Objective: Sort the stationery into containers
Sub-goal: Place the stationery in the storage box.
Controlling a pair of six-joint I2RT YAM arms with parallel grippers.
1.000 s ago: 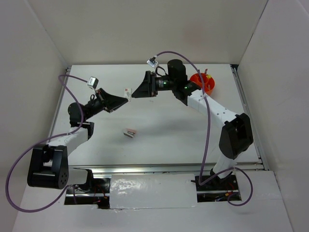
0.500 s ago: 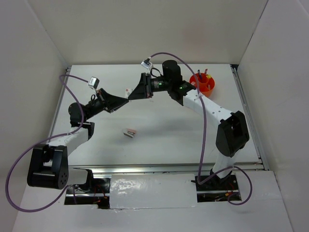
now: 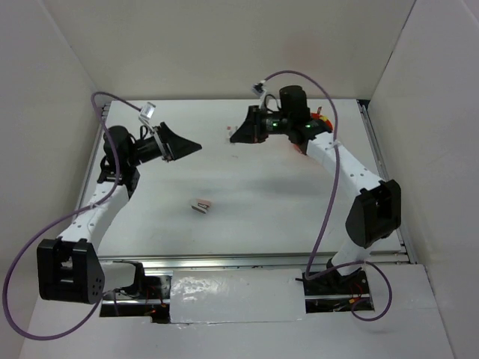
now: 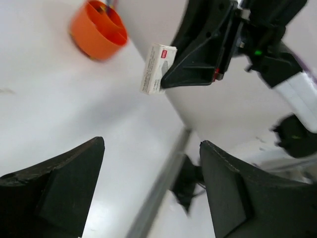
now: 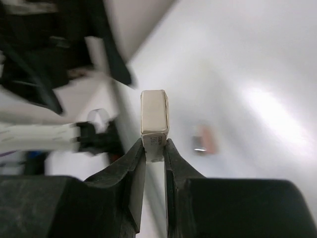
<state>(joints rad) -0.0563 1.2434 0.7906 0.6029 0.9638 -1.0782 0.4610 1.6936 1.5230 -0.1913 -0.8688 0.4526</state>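
Note:
My right gripper [image 5: 155, 146] is shut on one end of a small white box [image 5: 154, 116] with print on it, held up in the air. From above, this gripper [image 3: 233, 137] and the box [image 3: 230, 132] hang over the back middle of the table. My left gripper [image 3: 196, 146] is open and holds nothing, a short way left of the box. Its wrist view shows the box [image 4: 157, 69] pinched in the other arm's black fingers [image 4: 190, 62]. The orange tub [image 4: 98, 30] with dividers stands beyond; from above the right arm mostly hides it [image 3: 323, 121]. A pink-and-grey eraser [image 3: 202, 206] lies on the table.
White walls close the table in at the back and both sides. A metal rail [image 3: 254, 260] runs along the near edge by the arm bases. The eraser [image 5: 205, 140] lies well below the held box.
The left gripper has let go of the white box and opened. The right gripper closed on the box and carried it right, toward the tub.

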